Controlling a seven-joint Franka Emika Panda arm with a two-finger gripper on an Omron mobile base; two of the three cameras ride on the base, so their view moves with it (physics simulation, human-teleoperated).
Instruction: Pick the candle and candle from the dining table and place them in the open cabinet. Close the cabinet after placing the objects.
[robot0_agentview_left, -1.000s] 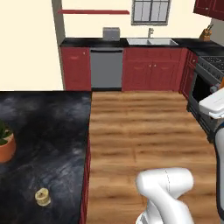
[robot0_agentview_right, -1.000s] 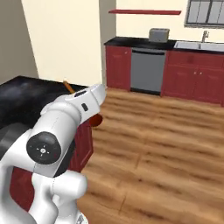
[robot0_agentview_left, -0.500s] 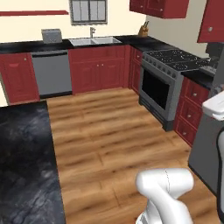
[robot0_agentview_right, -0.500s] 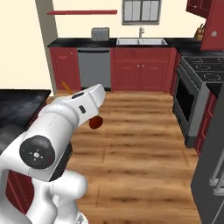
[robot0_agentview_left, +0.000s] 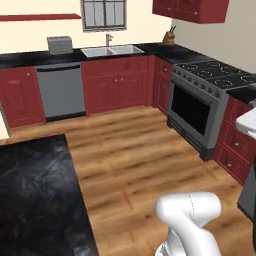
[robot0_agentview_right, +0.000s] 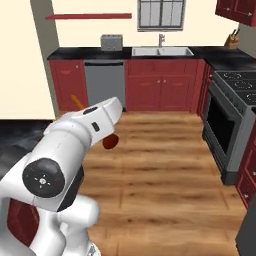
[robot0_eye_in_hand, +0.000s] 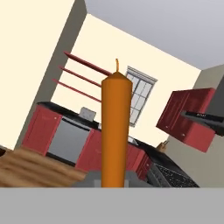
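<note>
Orange taper candle (robot0_eye_in_hand: 115, 131) pinched upright in the hand (robot0_agentview_right: 111, 141) — its dark red stand shows under the arm in right base view. Looks mid-carry; placing it, the other candle & closing the cabinet seem left. Black marbled tabletop (robot0_agentview_left: 35, 195) at left; wood floor (robot0_agentview_left: 145, 160), sink (robot0_agentview_left: 111, 50) and stove (robot0_agentview_left: 215, 75) beyond.

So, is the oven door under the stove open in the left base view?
No, the oven door sits flat and shut in the front of the stove, with its handle bar across the top.
</note>
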